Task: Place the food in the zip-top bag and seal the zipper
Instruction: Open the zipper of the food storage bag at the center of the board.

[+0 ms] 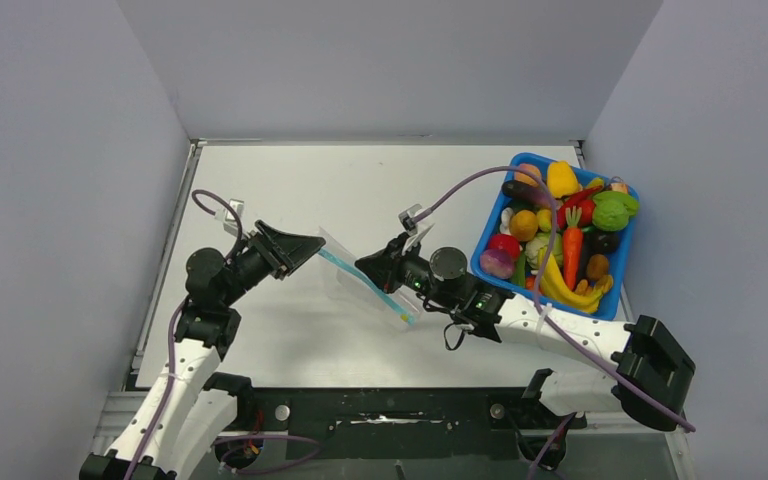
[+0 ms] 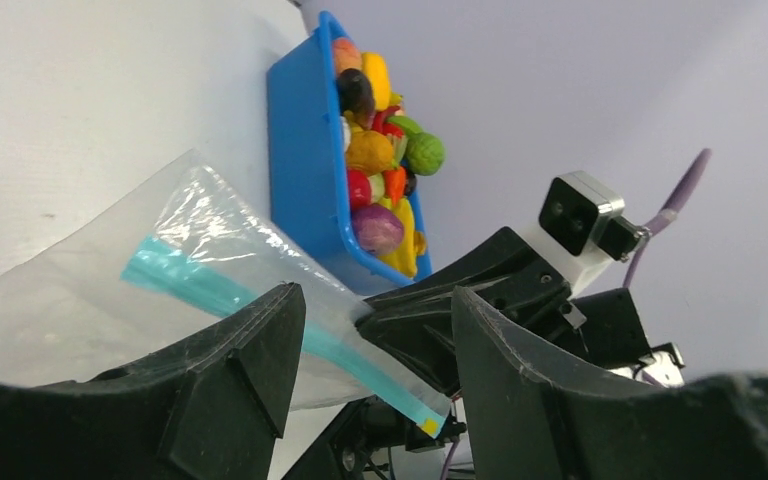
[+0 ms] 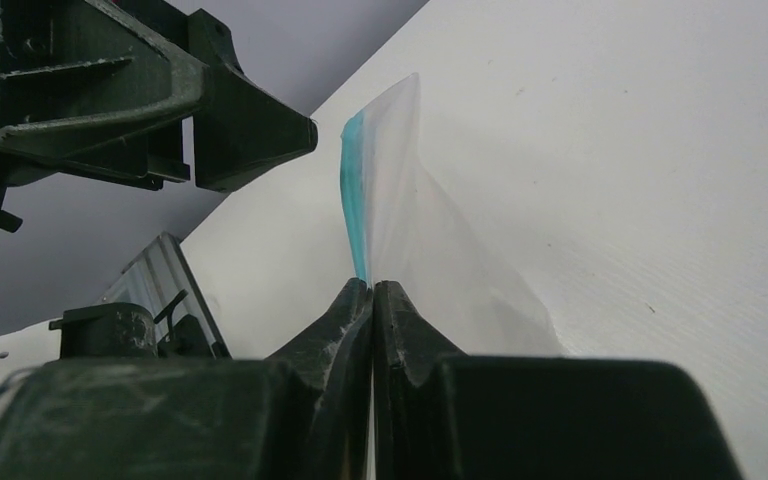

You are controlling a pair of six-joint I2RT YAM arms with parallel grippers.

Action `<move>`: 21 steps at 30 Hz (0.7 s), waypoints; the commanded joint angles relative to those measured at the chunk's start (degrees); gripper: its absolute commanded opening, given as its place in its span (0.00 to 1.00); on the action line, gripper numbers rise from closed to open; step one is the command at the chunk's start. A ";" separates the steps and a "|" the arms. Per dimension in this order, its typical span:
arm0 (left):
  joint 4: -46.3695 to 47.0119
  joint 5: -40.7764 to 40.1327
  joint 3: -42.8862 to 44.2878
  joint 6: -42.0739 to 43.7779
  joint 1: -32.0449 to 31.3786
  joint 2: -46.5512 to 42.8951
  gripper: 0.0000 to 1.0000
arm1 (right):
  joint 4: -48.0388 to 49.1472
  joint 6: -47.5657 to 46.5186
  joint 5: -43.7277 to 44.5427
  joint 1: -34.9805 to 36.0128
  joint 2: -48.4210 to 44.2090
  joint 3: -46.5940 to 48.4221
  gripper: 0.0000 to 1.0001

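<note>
So far nothing is packed: my right gripper (image 1: 365, 267) pinches the zipper (image 3: 352, 200) of the empty bag (image 3: 430, 250) mid-frame, my left gripper (image 1: 310, 246) gapes beside it, and the food (image 1: 560, 235) sits in the bin (image 1: 495, 210) at right.

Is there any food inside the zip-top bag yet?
No, the zip-top bag shows nothing through its clear plastic, and the toy food lies piled in the blue bin.

Overhead overview, two wrist close-ups on bag (image 1: 365, 283)
</note>
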 commanded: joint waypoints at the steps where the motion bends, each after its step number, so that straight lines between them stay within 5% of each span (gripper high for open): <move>1: -7.06 -4.19 0.30 3.37 -0.02 -1.86 0.55 | 3.99 3.97 2.48 -0.74 -0.23 -0.70 0.01; 7: -6.29 -1.33 -1.82 -1.67 0.03 -3.36 0.38 | 7.79 9.97 3.39 -1.61 -0.87 -2.54 0.00; 13: 1.74 -0.03 -5.41 -7.21 -0.02 -2.00 0.32 | 9.99 11.64 2.44 -2.27 -1.45 -3.14 0.00; 21: 3.26 1.86 -4.87 -5.88 0.00 4.01 0.48 | 12.33 13.59 1.27 -2.76 -0.65 -3.19 0.00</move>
